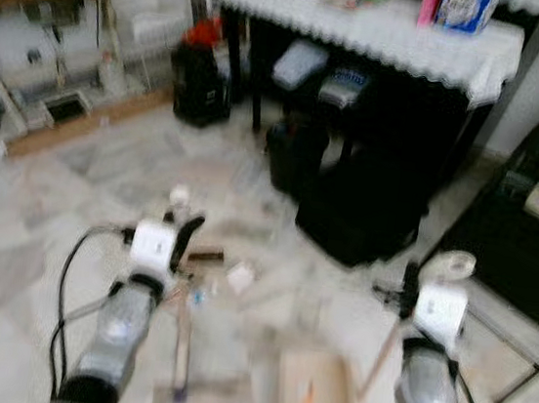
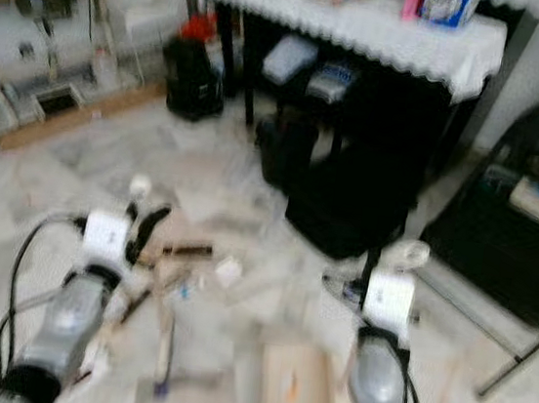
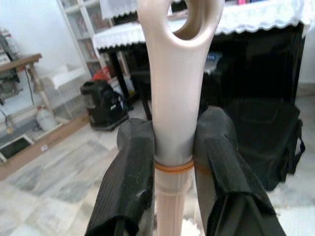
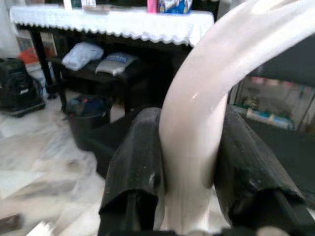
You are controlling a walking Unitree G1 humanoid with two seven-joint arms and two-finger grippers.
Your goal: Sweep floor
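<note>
Left gripper (image 3: 172,167) clamping broom handle (image 3: 172,98) | right gripper (image 4: 192,162) gripping dustpan handle (image 4: 197,123) | dustpan (image 1: 315,394) lying lower centre on floor (image 1: 30,231) | scraps (image 1: 241,277) sitting mid-frame, unswept | sweeping looking barely underway

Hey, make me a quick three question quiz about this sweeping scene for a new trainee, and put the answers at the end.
1. True or false: the left gripper is shut on a beige handle.
2. What does the right gripper hold: A) a white curved handle, B) a bottle, C) nothing?
3. What covers the dark table ahead?

Key: 1 true. 2 A. 3 A white lace-edged cloth.
</note>
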